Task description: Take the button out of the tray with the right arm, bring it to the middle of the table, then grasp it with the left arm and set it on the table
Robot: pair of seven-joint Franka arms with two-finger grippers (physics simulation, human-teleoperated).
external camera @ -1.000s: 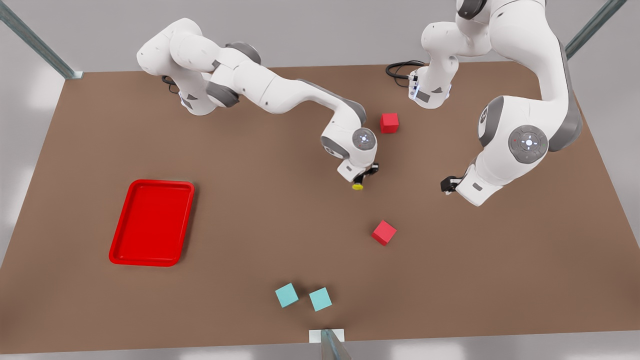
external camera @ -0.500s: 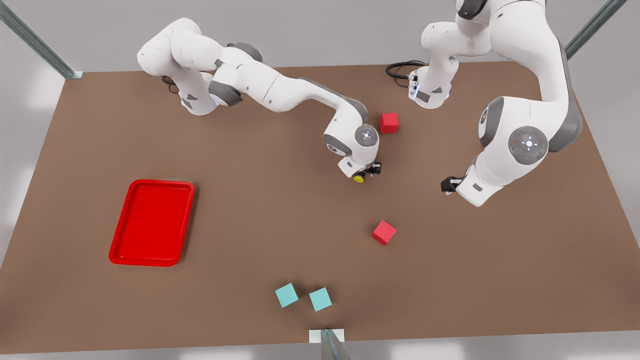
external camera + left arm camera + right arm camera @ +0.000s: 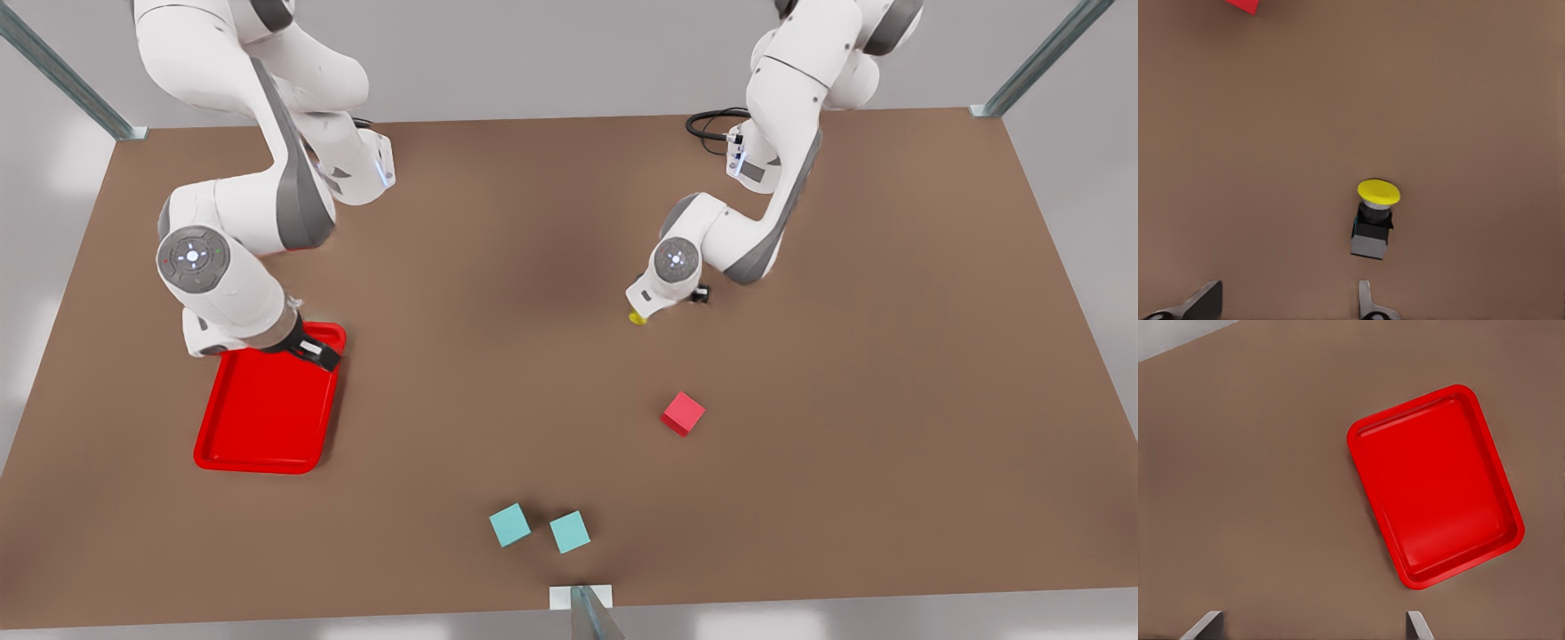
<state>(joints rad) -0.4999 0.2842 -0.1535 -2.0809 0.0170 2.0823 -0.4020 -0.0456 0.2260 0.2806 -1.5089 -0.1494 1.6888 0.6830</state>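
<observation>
Front view first: we see the button point(image 3: 637, 317) lying on the table point(image 3: 498, 382) near its middle, well apart from the tray point(image 3: 267, 418) that sits toward the table's left edge in this view. The left gripper point(image 3: 665, 302) hangs right over the button. In the left wrist view its two fingertips point(image 3: 1205, 300) stand wide apart with nothing between them, and the button point(image 3: 1374, 220) lies on its side just ahead of one fingertip, yellow cap pointing away from the gripper and black body toward it. The right gripper point(image 3: 313, 348) waits over the tray's far corner, and its wrist view shows fingertips point(image 3: 1417, 625) spread wide above bare table beside the tray point(image 3: 1435, 495).

We judge the button to be light and rigid, a small hard piece that will not deform but could skid or roll on its domed cap (the cap looks smooth and glossy). The blocky black body offers flat, squarer faces, so we would close across that rather than the dome. Since it rests on the table still, we judge the task far from finished.

One red cube point(image 3: 683, 413) and two teal cubes point(image 3: 539, 527) lie nearer the front edge, clear of the action.
</observation>
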